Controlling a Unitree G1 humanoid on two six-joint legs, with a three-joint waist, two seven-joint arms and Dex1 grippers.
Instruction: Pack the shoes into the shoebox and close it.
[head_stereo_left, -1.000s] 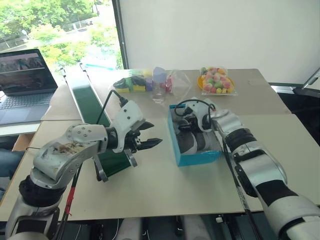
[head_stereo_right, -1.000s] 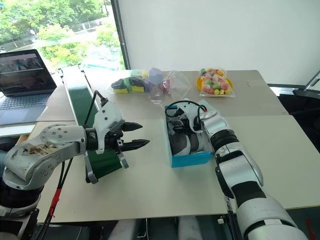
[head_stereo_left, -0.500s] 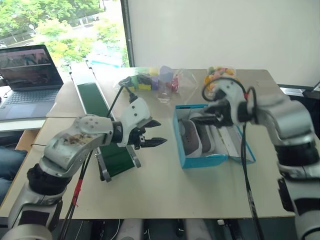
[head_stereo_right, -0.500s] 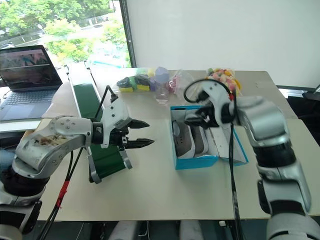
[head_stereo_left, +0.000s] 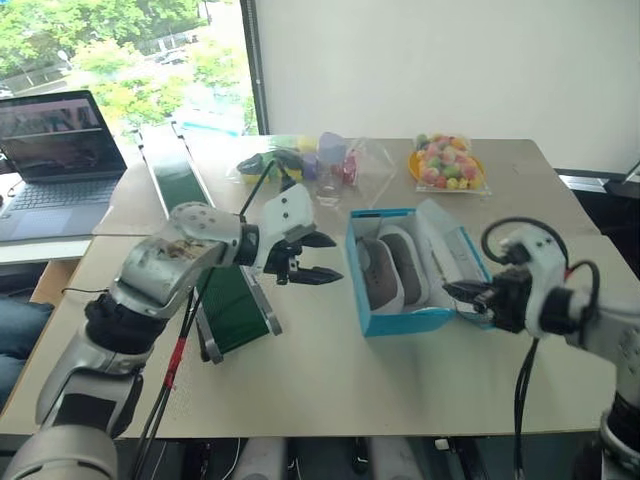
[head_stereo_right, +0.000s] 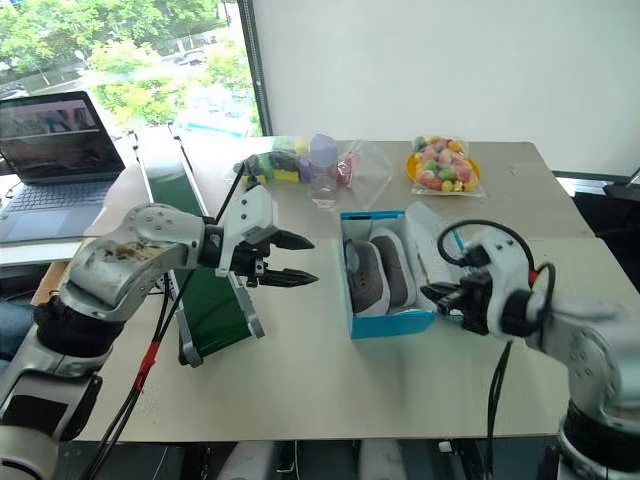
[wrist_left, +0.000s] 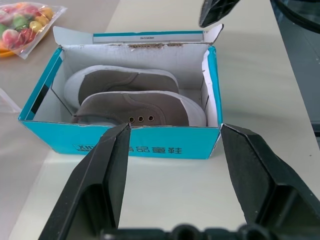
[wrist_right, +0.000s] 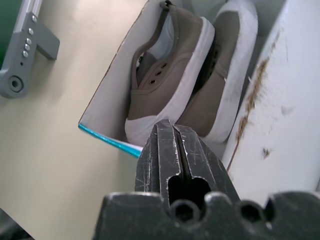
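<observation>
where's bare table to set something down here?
Free: near edge in front of the shoebox, and between it and the green tray, under the left pincer. Crowded: far edge, with the bagged items and candy plate.

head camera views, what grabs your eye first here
The bright turquoise shoebox mid-table, lid open, with both grey shoes lying side by side inside. The left gripper hangs open to its left, the right gripper shut at its right side.

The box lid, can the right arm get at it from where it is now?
Probably yes. The lid lies open on the right arm's side, and the shut right pincer sits beside it with nothing between. Both shoes are inside the box.
</observation>
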